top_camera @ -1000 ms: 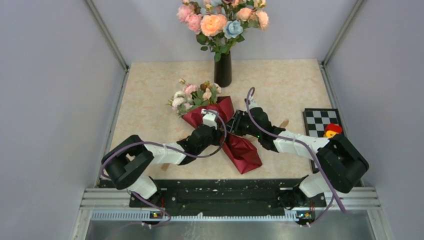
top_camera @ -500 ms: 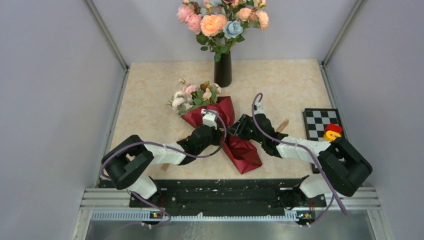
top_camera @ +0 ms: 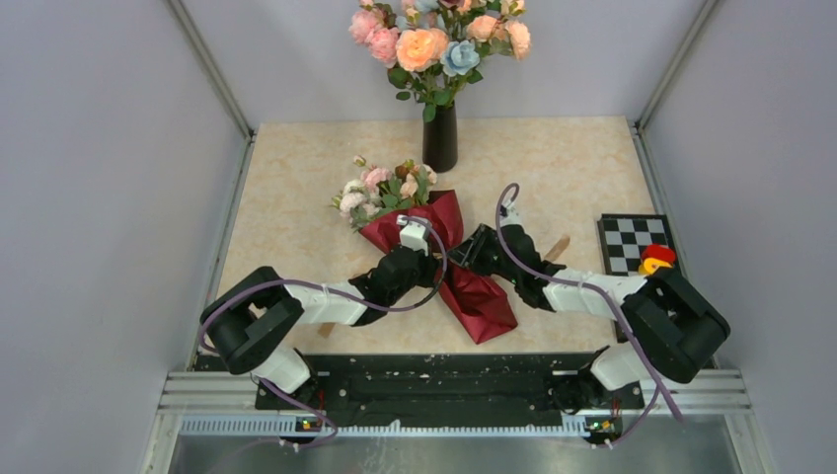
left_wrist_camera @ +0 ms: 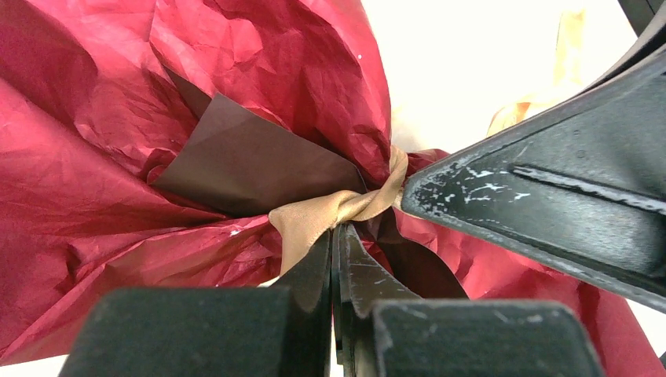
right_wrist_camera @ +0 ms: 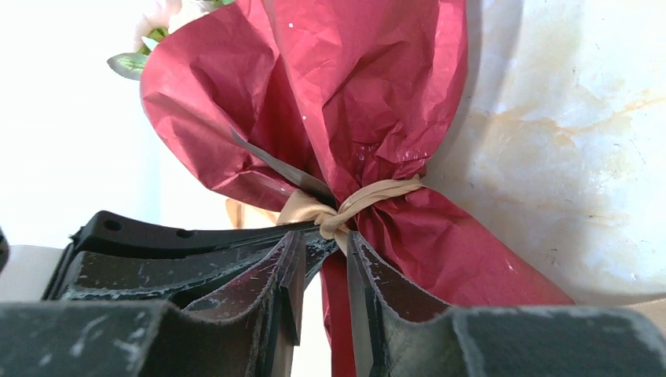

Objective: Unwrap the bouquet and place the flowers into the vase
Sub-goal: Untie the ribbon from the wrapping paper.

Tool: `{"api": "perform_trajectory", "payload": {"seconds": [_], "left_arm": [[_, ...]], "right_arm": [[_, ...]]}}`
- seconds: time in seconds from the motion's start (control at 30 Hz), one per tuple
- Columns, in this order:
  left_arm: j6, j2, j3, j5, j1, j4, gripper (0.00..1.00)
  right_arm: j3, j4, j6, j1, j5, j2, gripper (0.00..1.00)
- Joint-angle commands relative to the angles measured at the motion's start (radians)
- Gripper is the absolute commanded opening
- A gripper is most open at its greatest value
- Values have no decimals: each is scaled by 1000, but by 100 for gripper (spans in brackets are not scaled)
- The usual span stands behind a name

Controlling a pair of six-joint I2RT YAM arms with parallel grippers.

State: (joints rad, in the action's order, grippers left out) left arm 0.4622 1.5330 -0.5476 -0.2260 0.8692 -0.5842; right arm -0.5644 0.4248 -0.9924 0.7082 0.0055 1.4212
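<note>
The bouquet (top_camera: pixel 472 289) lies mid-table in crinkled dark red paper (left_wrist_camera: pixel 259 71), its pale flowers (top_camera: pixel 380 190) at the wide far-left end. A tan ribbon (left_wrist_camera: pixel 334 209) is knotted round its waist (right_wrist_camera: pixel 345 206). My left gripper (left_wrist_camera: pixel 336 232) is shut on a tail of that ribbon, just below the knot. My right gripper (right_wrist_camera: pixel 323 239) meets it from the other side, its fingers a narrow gap apart with the knot at their tips. In the top view both grippers, left (top_camera: pixel 436 263) and right (top_camera: pixel 462 257), meet over the waist. The black vase (top_camera: pixel 440 138) stands at the back.
Large peach, pink and blue blooms (top_camera: pixel 439 39) fill the vase. A checkerboard (top_camera: pixel 632 242) with a red and yellow object (top_camera: pixel 656 258) lies at the right edge. A tan strip (top_camera: pixel 560 244) lies right of the bouquet. Grey walls enclose the table.
The right wrist has shifted a little right and nearer, and its fingers have drawn slightly closer together. The left arm and the bouquet have not moved.
</note>
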Motion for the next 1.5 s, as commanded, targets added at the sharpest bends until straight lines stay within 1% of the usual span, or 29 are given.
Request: {"api": "perform_trajectory", "payload": {"seconds": [0.0,0.37,0.43,0.57,0.77,1.03,1.47], "left_arm": [[8,-25,8,11,-2,-71,0],[10,-27,11,20,0,-71,0],[15,-30,15,19,1,-72,0],[21,-26,20,19,2,-72,0],[50,-33,35,-29,2,-55,0],[101,-41,59,-47,2,-43,0],[204,-71,79,-116,1,33,0]], "right_arm": [[-32,54,-4,-7,8,28,27],[-50,70,-6,-6,17,75,27],[-52,72,-6,-7,26,79,22],[-57,79,-10,-7,40,77,8],[-39,91,-24,-7,73,42,0],[9,78,-15,-14,145,-28,0],[67,43,6,-29,210,-68,0]]}}
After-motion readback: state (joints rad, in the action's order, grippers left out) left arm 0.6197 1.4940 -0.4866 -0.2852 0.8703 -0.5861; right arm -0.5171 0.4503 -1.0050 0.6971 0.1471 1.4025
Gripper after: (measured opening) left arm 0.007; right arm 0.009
